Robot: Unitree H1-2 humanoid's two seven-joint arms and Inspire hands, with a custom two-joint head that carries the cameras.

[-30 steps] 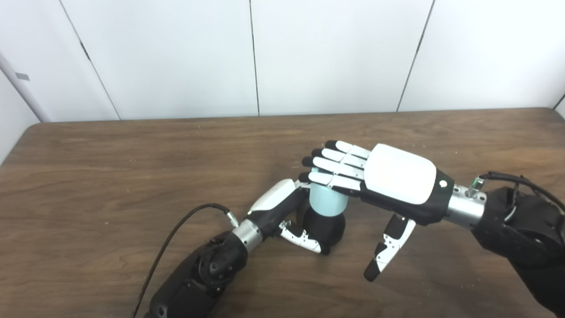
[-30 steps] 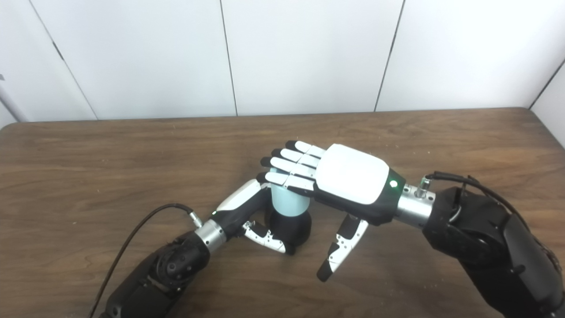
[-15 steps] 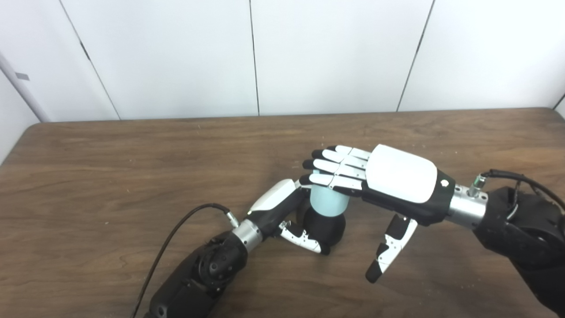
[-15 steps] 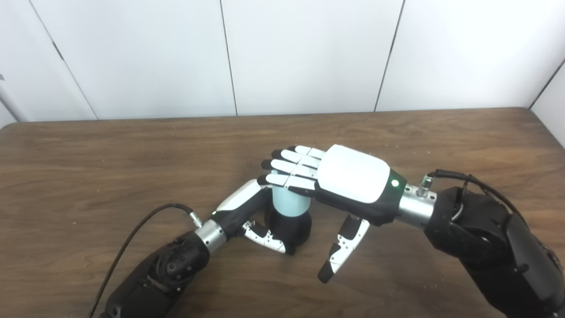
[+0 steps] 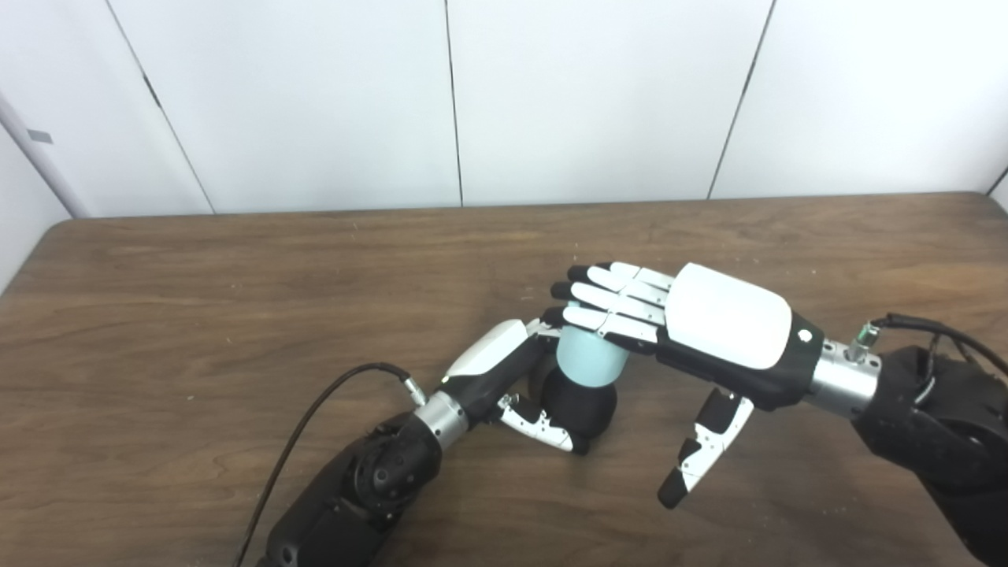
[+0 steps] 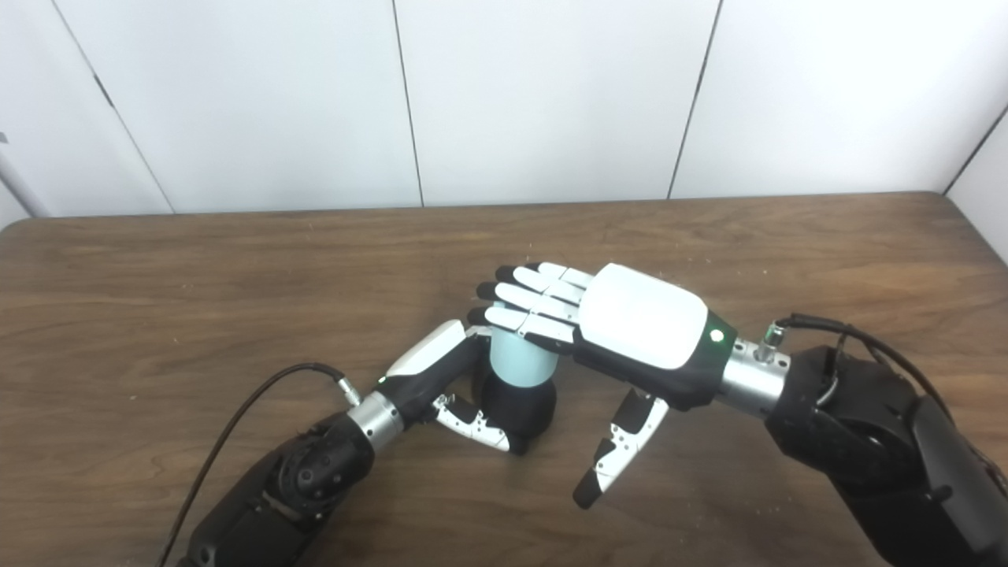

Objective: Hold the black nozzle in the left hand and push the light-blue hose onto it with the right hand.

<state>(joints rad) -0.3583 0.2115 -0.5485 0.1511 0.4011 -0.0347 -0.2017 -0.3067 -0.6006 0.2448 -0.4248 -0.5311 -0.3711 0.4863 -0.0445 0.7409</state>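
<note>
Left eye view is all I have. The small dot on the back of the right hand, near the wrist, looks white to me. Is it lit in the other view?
Observer: Yes. In the right eye view the light on the right hand glows green.
Operator: Does the table's right side show there?
Observer: Yes. The table shows its far right corner, and the edge runs from there toward the robot.
Operator: And the cable at that wrist?
Observer: The cable arcs from the wrist plug and runs on along the black forearm, where your frame cuts it off.
</note>
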